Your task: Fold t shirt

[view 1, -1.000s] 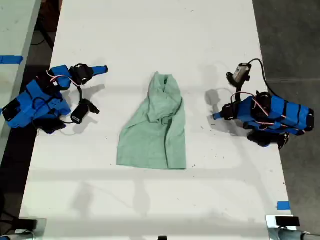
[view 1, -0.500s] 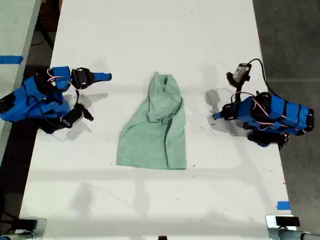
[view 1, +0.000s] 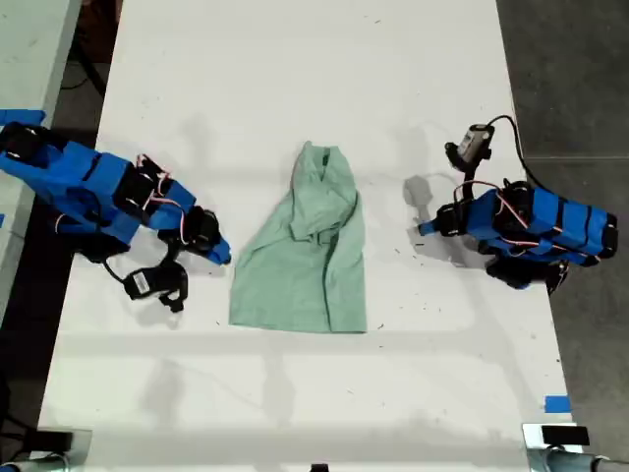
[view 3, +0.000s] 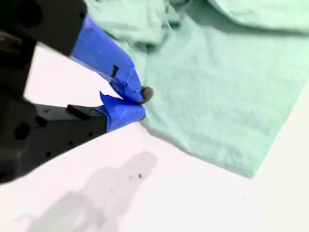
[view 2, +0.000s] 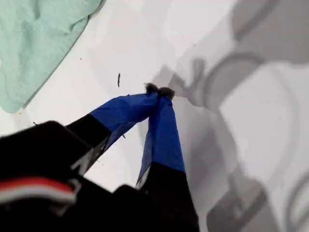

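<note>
So on the exterior view's left, my second hand (view 1: 224,256) is reaching in over the white table (view 1: 295,79), tips near the edge of the t shirt (view 1: 305,256). In the second wrist view the blue-taped fingers (view 3: 123,72) are pinched together in the air by the cloth's border; no fabric is caught between them.

The t shirt sits mid-table, pale mint green and wrinkled. It's partly bunched: narrow and rumpled at the far end, spreading wider toward the exterior view's bottom.

On the exterior view's right, my first hand (view 1: 423,229) points toward the shirt but is well apart from it. It's clenched with nothing in it, tips meeting on bare table in the first wrist view.
</note>
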Controlling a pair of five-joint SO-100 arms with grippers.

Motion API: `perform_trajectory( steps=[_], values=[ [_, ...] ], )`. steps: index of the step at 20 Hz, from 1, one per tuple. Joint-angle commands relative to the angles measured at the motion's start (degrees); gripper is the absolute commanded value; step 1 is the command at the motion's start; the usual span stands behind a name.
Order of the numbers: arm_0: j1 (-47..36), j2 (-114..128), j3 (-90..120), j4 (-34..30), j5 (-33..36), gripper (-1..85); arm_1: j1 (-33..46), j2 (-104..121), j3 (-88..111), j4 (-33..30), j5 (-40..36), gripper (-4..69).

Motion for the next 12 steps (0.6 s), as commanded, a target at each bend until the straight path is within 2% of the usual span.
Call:
perform_trajectory(
  steps=[1,3,8,12],
  values=[
    [8.09,-13.01,-9.23,-1.14,-7.82,21.6,-0.7,0.7,2.46,-0.35,0.88,-1.9],
    [9.32,-17.67,-13.36,-0.7,-8.0,24.2,-0.44,0.7,2.46,-0.35,0.88,-1.9],
    [5.63,-22.85,-13.45,4.75,-11.95,25.8,-0.44,0.7,2.46,-0.35,0.88,-1.9],
    [2.29,-25.66,-13.71,4.04,-11.78,25.7,-0.62,0.7,2.46,-0.35,0.88,-1.9]
  ],
)
